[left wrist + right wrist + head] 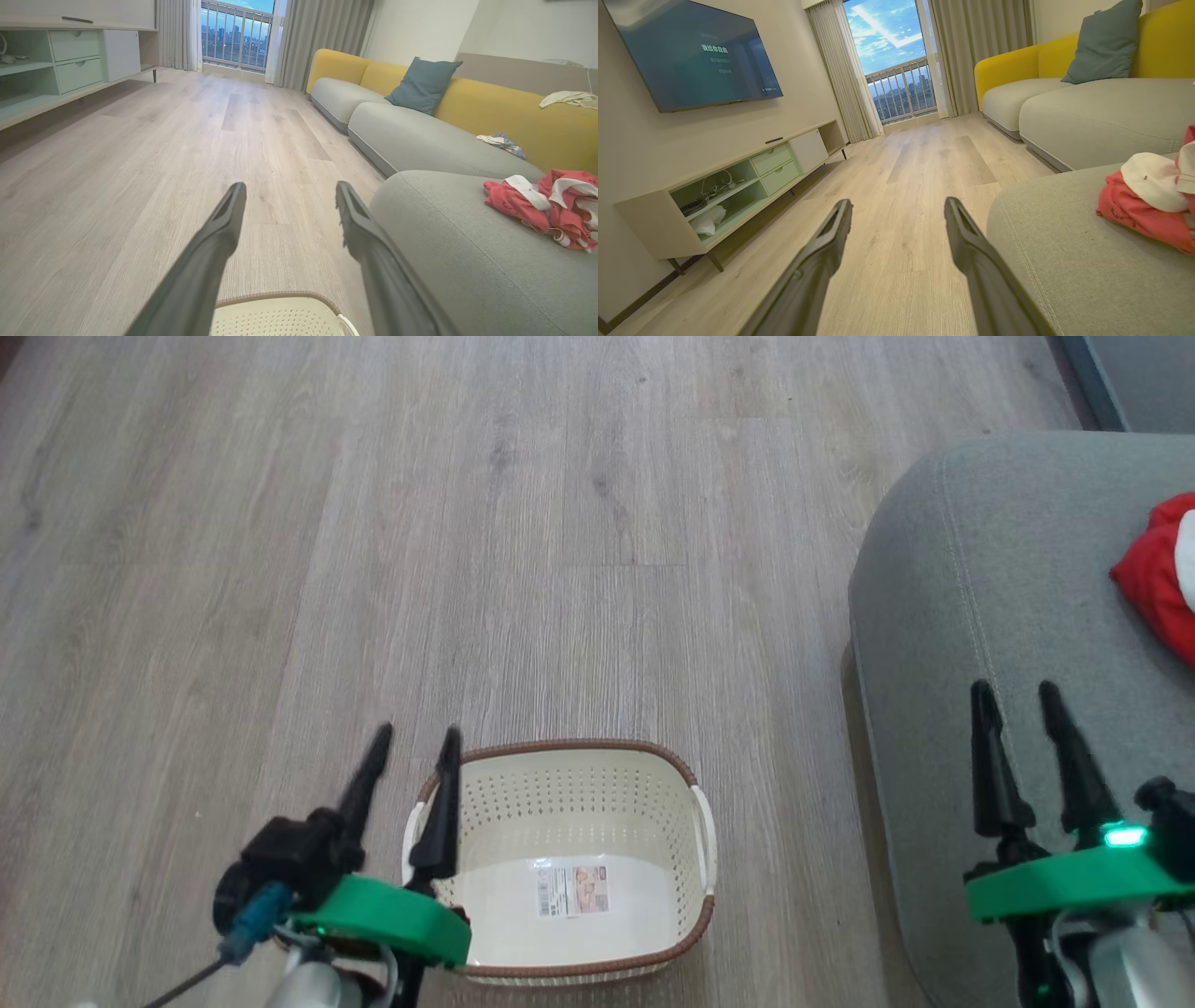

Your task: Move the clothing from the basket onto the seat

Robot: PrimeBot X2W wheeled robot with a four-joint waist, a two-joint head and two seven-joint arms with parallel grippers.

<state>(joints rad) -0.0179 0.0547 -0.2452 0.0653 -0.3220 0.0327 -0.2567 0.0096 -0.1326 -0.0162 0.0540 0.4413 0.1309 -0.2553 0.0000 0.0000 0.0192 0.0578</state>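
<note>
1. Basket (579, 803) looks empty, just the paper label (571, 890) on btm. Red/white clothing (546, 205) lies on the grey seat (980, 616). Task prob done.
2. Left pincer (417, 735): apart, empty, by basket's left rim. Right pincer (1014, 691): apart, empty, over seat edge.
3. You confirm the basket's near side w/ head cam, then lift arms clear. Don't snag rim or clothing.

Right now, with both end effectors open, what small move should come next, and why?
Probably just ease both arms back to rest. What shows of the basket interior is bare apart from its paper label, the clothing lies on the seat, and the left end effector and right end effector are open and empty, so the job looks done.
</note>
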